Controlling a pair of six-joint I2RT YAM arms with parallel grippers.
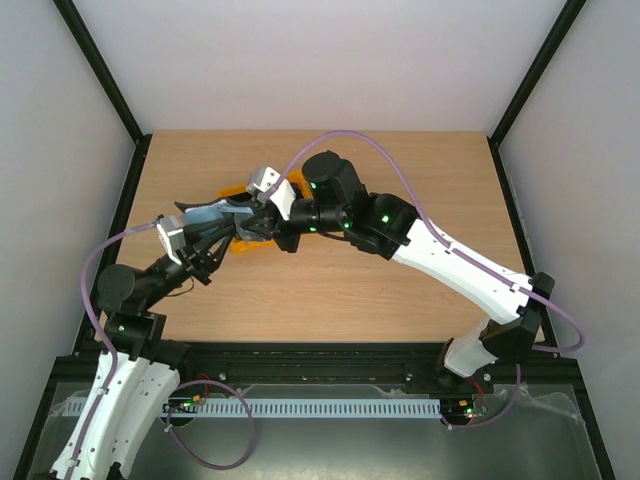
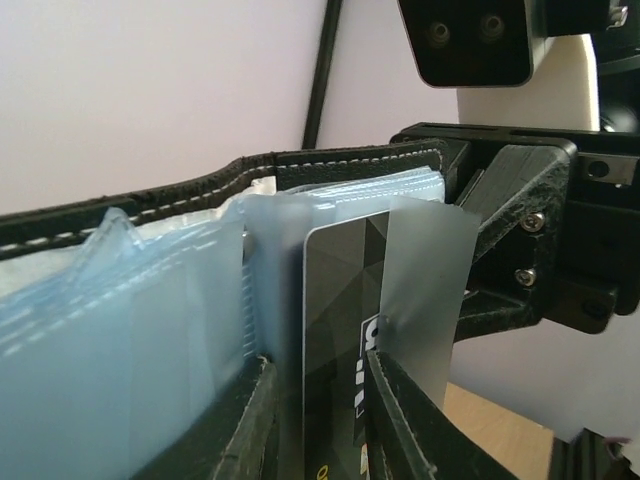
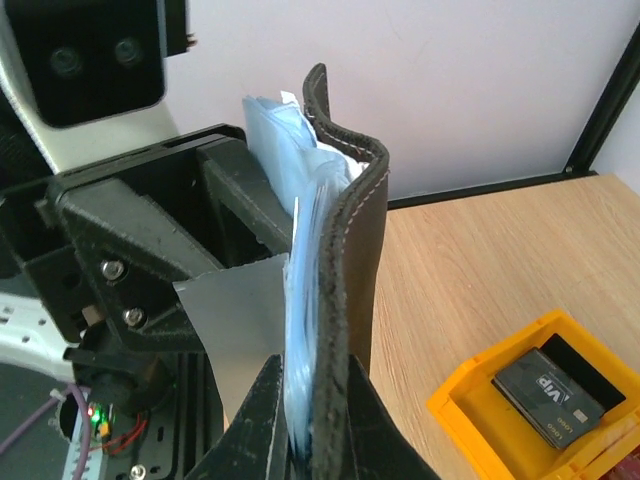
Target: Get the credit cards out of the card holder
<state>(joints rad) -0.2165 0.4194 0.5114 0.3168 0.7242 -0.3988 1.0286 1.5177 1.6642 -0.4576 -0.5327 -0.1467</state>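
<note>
The black card holder (image 1: 212,212) is held open above the table between both grippers. In the left wrist view its stitched black cover (image 2: 200,190) runs across the top over blue-grey pockets. A dark grey credit card (image 2: 335,320) stands upright in a pocket beside a clear plastic flap (image 2: 425,290). My left gripper (image 2: 320,430) is part open around that card and its pocket. My right gripper (image 3: 310,430) is shut on the card holder's cover (image 3: 360,220) and its pocket edges. Another dark grey card (image 3: 550,392) marked VIP lies in a yellow bin (image 3: 470,420). The edge of something red shows in the bin, but no blue card.
The yellow bin (image 1: 248,243) sits on the wooden table just under the two grippers, left of centre. Black frame posts and white walls enclose the table. The right gripper's body (image 2: 530,230) fills the right of the left wrist view.
</note>
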